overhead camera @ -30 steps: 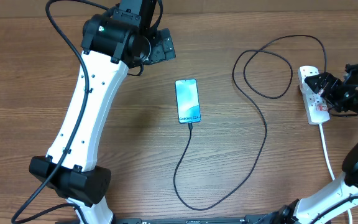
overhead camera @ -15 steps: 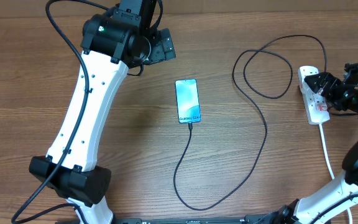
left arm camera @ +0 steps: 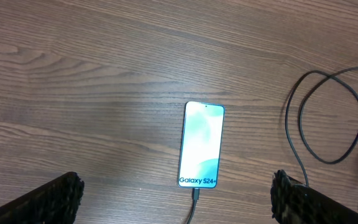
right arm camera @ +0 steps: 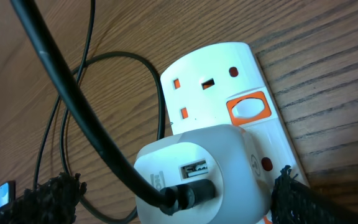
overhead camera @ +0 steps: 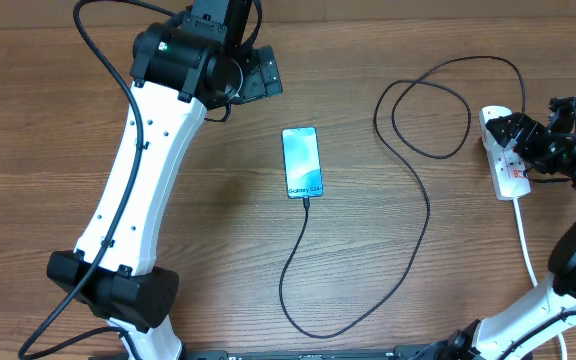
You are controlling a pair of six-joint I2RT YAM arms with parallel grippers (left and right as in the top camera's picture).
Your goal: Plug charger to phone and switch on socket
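Note:
The phone lies flat mid-table with its teal screen lit, and shows again in the left wrist view. The charger's thin black cable loops across the table. Its tip sits in the phone's bottom edge. Its other end is in a white adapter on the socket. My left gripper hovers open above the phone. My right gripper is open with a finger on each side of the adapter, holding nothing. An orange-framed switch lies beyond the adapter.
The socket's thick white cord runs toward the front right. The charger cable makes a wide loop left of the socket and a long bend near the front edge. Bare wood surrounds the phone.
My right gripper has stayed in place over the socket. The left arm, phone and cable have not moved.

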